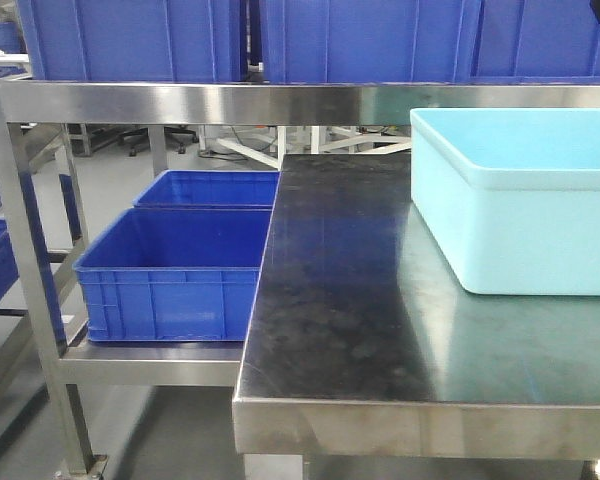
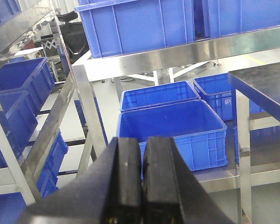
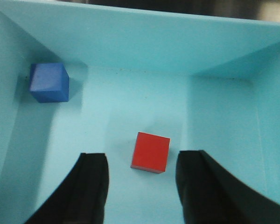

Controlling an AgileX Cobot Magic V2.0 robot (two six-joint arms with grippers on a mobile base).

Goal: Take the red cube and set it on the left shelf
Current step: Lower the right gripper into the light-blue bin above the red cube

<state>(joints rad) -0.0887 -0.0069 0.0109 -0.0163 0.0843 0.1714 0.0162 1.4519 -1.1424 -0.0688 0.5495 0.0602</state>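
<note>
Right now the red cube (image 3: pixel 150 152) lies flat on the floor of the pale turquoise tub (image 3: pixel 130 42), loose and not yet gripped, with the right gripper (image 3: pixel 143 163) spread wide and its two black fingers flanking the cube at nine and three o'clock. The cube sits off centre in that gap, much nearer the three o'clock finger, and it looks slightly turned against the finger faces. A closure from this pose would probably meet one side first and push or twist the cube instead of pinching it squarely. I cannot tell how high the fingertips hang above the floor. Too high and they would catch only the top edge and the cube could pop out; too low and they could scrape the tub. A blue cube (image 3: pixel 49 82) rests at ten o'clock from the red one, in the corner, well apart and unlikely to interfere. In the front view the tub stands at three o'clock on the steel table (image 1: pixel 340 300), while the shelf (image 1: pixel 150 362) with its dark blue crate (image 1: pixel 170 265) lies toward eight o'clock, so a weak grip risks a drop during the long carry. The left gripper (image 2: pixel 142 177) is clenched on nothing and faces that rack, where the arms could crowd each other.
</note>
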